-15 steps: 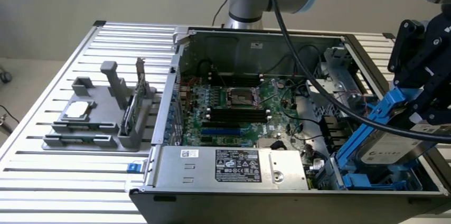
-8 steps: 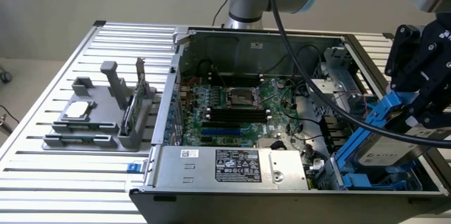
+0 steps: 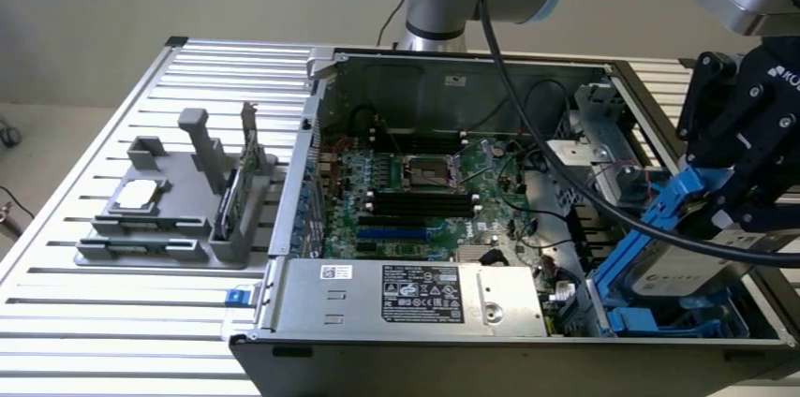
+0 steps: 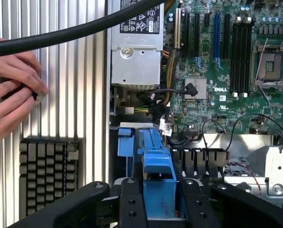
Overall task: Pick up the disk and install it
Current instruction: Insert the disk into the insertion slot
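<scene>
1 disk (image 3: 675, 271) | silver, blue bracket (image 4: 158, 173) | tilted, clamped in tool (image 4: 159, 209)

You have 1 disk (image 3: 672, 275) in 1 blue bracket (image 3: 625, 266). Count 1 open computer case (image 3: 500, 65) holding 1 motherboard (image 3: 375, 193), 1 processor socket (image 3: 425, 172) and 1 power-supply box (image 3: 413, 296). The table (image 3: 112, 341) carries 1 grey holder (image 3: 163, 233) with 1 processor chip (image 3: 135, 195). The wrist view adds 1 keyboard (image 4: 46, 175).

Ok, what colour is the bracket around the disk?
Blue; the bracket on the disk shows best in the exterior view.
</scene>
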{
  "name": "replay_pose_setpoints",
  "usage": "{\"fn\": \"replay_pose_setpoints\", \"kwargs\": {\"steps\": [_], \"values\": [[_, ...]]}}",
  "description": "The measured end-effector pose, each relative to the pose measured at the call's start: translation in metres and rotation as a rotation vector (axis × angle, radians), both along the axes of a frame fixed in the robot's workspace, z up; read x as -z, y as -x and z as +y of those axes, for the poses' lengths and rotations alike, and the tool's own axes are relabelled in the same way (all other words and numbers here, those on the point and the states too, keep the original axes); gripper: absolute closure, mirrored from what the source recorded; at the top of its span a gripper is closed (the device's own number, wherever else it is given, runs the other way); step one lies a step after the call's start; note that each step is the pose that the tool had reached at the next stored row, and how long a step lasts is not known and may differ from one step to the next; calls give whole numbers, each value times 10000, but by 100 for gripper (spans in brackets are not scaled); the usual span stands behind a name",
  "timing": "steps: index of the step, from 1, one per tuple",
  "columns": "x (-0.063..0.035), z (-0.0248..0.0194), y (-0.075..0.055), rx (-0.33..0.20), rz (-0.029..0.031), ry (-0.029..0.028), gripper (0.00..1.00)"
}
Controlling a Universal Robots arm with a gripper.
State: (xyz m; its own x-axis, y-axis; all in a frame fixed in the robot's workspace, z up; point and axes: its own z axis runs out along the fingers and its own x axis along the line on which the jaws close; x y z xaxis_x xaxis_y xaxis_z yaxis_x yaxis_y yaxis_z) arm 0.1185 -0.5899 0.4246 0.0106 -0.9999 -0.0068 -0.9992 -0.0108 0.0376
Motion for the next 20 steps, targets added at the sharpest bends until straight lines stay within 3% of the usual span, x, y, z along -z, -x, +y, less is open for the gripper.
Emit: {"fn": "replay_pose_setpoints", "kwargs": {"steps": [20], "values": [[248,20,1,10,-28,-2,67]]}}
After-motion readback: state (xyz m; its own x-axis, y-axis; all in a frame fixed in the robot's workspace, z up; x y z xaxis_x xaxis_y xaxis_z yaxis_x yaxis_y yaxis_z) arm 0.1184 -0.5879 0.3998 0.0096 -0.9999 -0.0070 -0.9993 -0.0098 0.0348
